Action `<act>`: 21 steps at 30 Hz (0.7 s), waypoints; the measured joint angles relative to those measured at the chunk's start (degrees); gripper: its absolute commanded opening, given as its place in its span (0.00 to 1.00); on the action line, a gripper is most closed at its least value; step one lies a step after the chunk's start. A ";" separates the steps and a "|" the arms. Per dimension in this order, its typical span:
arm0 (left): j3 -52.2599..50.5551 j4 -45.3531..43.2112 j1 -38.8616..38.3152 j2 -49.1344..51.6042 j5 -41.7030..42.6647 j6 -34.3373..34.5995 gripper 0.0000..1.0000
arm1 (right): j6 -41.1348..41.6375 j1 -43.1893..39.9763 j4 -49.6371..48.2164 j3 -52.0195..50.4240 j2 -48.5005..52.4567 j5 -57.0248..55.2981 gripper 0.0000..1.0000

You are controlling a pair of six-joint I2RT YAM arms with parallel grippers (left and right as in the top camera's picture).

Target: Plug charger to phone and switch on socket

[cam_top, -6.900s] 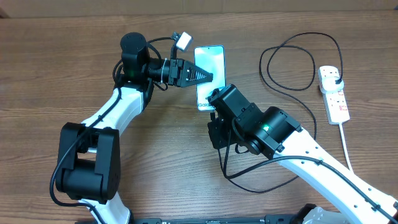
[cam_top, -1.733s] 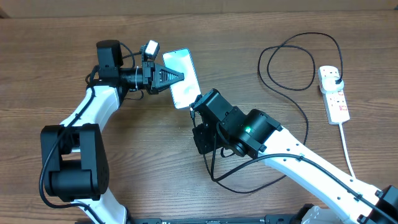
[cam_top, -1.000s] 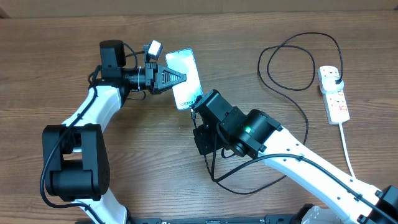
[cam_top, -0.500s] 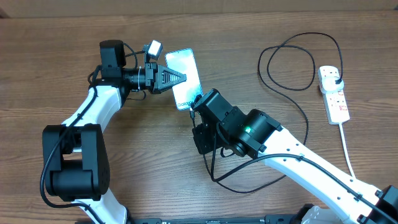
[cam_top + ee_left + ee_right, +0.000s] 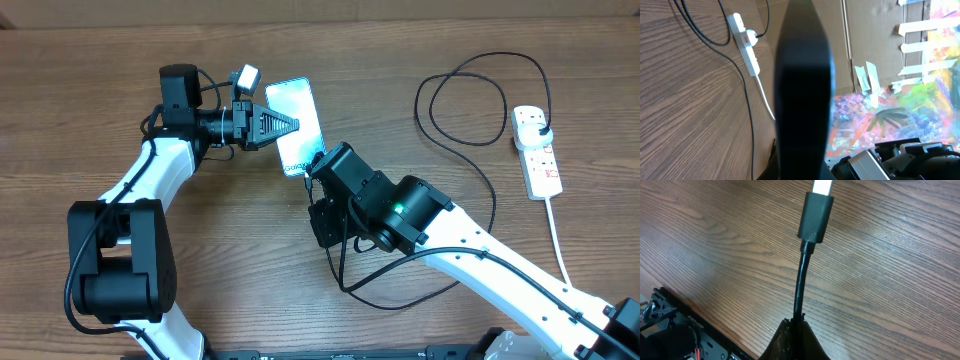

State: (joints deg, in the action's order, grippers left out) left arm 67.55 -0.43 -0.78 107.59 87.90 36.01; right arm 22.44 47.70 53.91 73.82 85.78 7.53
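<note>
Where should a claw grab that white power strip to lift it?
Probably from above, across the narrow width of the power strip near its middle, a finger on each long side. It lies flat; the black plug fills its far end and the white cord leaves the near end.

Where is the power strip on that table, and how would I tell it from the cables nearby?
Seen from above, follow the wooden table to its right-hand side. There lies the socket, a white elongated strip with red-marked switches. Beside it the charger is a thin black loop and the white cord only a thin line.
</note>
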 measured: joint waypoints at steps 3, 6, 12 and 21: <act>0.00 -0.02 0.00 0.00 0.00 0.04 0.04 | 0.02 0.00 -0.02 0.00 0.00 0.00 0.04; 0.00 0.00 0.00 0.00 0.00 0.52 0.04 | 0.02 0.00 0.00 0.00 0.00 0.00 0.04; 0.00 0.00 0.00 0.00 0.00 1.64 0.04 | 0.00 0.00 0.13 0.00 0.00 -0.02 0.04; 0.00 0.00 0.00 0.00 0.00 1.97 0.04 | 0.02 0.00 0.68 0.00 0.00 -0.07 0.04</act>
State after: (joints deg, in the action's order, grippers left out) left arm 67.55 -0.43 -0.78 107.59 87.90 37.98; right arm 22.46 47.70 54.59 73.82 85.78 7.46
